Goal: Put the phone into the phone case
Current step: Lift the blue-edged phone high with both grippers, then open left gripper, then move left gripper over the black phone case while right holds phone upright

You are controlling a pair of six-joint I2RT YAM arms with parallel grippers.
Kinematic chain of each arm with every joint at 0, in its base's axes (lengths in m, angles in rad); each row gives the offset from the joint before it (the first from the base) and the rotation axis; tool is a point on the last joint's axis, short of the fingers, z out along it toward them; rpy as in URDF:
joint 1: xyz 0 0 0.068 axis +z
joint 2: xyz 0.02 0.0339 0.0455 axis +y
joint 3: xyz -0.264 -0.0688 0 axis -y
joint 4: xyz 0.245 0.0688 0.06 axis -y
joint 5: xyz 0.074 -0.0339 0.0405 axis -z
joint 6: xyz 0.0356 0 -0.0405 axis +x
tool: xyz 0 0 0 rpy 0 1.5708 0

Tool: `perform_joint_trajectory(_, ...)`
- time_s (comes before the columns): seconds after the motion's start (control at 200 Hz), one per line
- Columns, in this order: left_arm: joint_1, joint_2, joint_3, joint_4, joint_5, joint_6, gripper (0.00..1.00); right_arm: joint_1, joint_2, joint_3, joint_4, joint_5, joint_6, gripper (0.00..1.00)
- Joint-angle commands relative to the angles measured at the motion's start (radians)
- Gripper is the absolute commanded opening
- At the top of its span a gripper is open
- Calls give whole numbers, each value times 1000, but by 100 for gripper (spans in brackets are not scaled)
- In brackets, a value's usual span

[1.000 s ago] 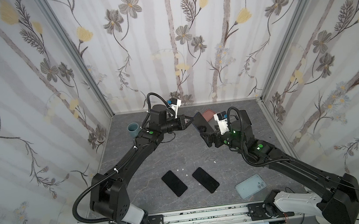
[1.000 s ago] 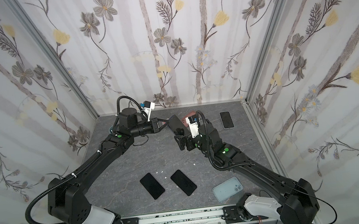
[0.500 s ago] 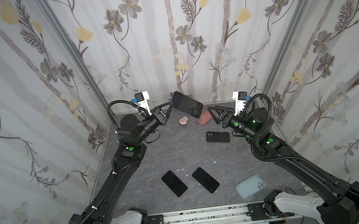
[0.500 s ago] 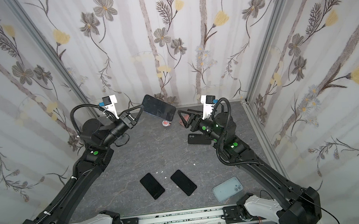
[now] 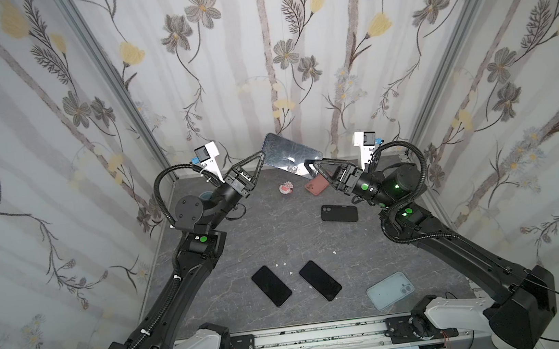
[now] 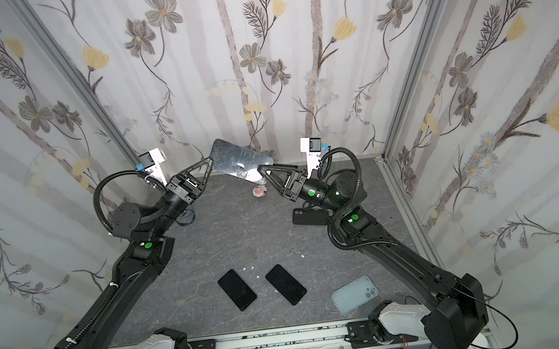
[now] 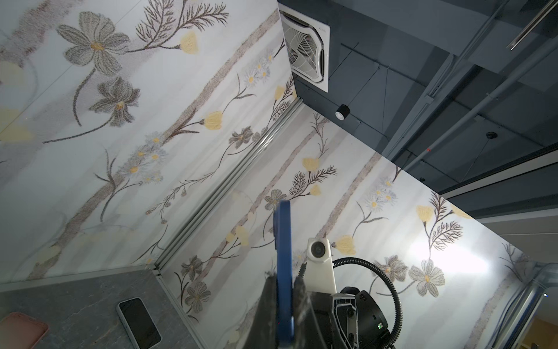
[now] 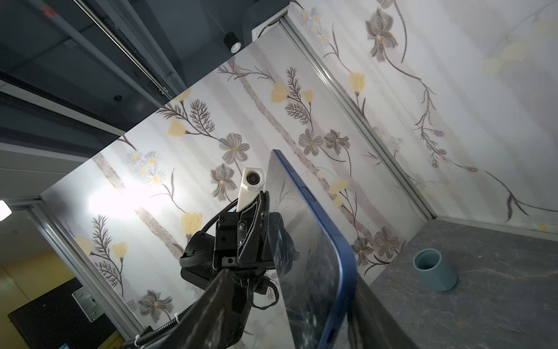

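Spreading across both top views is the grey stone-patterned table point(image 5: 278, 240), fenced on three sides by flowered panels. Above its far edge the two arms meet at the blue phone point(image 5: 290, 154), which hangs in the air well clear of the table, its glossy screen tilted up towards the camera head. The left gripper point(image 5: 260, 158) is clamped tight on one end of the phone; its wrist view shows the blue edge point(image 7: 283, 256) pinched between both fingers. The right gripper point(image 5: 313, 166) straddles the opposite end with its jaws part-way apart: in its wrist view one finger point(image 8: 371, 317) sits beside the blue rim, and a gap shows between the other finger and the screen, so it has no hold. On the table, a pale blue case point(image 5: 389, 290) lies near the front right, two black phones point(image 5: 271, 285) lie side by side at front centre, a black slab point(image 5: 339, 213) with a lens cluster rests below the right gripper, and a pink case point(image 5: 317, 187) lies behind it. A teal cup point(image 8: 434, 269) stands at the back left, and a small pink trinket point(image 5: 286, 188) sits at the back centre.
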Motion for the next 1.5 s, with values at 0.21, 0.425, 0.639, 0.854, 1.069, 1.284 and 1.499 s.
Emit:
perform_joint_trajectory(0.21, 0, -56, -58, 100, 2, -43, 0, 46, 9, -10, 191, -70, 25, 28)
perform_joint_trajectory(0.425, 0, -95, -64, 3, -21, 28, 0, 58, -4, -25, 214, -57, 22, 0)
perform_joint_trajectory(0.639, 0, -163, -47, -240, -146, 186, 79, 58, -50, -23, 53, 59, -52, 0)
perform_joint_trajectory(0.854, -1, -240, -12, -562, -379, 406, 93, 43, -149, 6, -389, 386, -278, 0)
perform_joint_trajectory(1.069, -7, -179, 34, -798, -442, 512, 90, -53, -225, 14, -597, 545, -405, 0)
perform_joint_trajectory(1.284, -110, 21, 115, -907, -446, 573, 90, -121, -240, 96, -777, 568, -541, 0)
perform_joint_trajectory(1.499, -233, 316, 276, -972, -476, 612, 87, -133, -262, 129, -922, 618, -649, 0)
